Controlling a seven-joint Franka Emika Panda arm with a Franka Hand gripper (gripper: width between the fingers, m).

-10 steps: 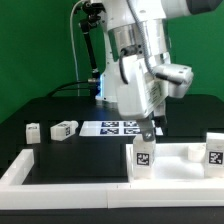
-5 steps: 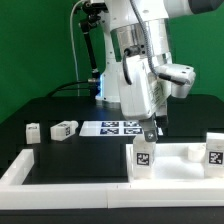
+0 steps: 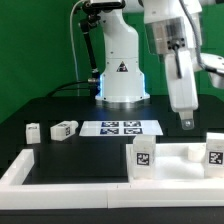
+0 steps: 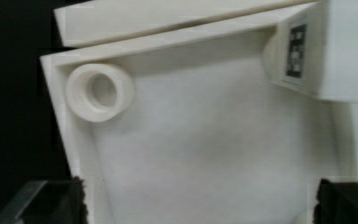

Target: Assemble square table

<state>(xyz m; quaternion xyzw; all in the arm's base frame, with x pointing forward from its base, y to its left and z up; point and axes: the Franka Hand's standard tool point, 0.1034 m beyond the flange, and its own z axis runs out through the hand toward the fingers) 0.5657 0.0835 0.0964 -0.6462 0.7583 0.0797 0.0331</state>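
The white square top (image 3: 177,153) lies at the front right of the table, underside up. Two tagged white legs stand upright in it, one (image 3: 143,157) at its near left corner and one (image 3: 214,150) at its right. Two loose legs (image 3: 33,132) (image 3: 64,128) lie at the exterior view's left. My gripper (image 3: 185,121) hangs open and empty above the top, between the two standing legs. In the wrist view the top (image 4: 194,140) fills the picture, with a round socket (image 4: 101,92) and a tagged leg (image 4: 297,50). The gripper (image 4: 197,205) has its dark fingers (image 4: 51,200) far apart.
The marker board (image 3: 122,128) lies flat mid-table before the robot base (image 3: 120,80). Long white border rails (image 3: 60,187) run along the front and left (image 3: 18,168), against the top. The tabletop is black.
The arm has swung up and toward the exterior view's right, away from the left standing leg. The robot base and marker board are now uncovered. The parts have not moved.
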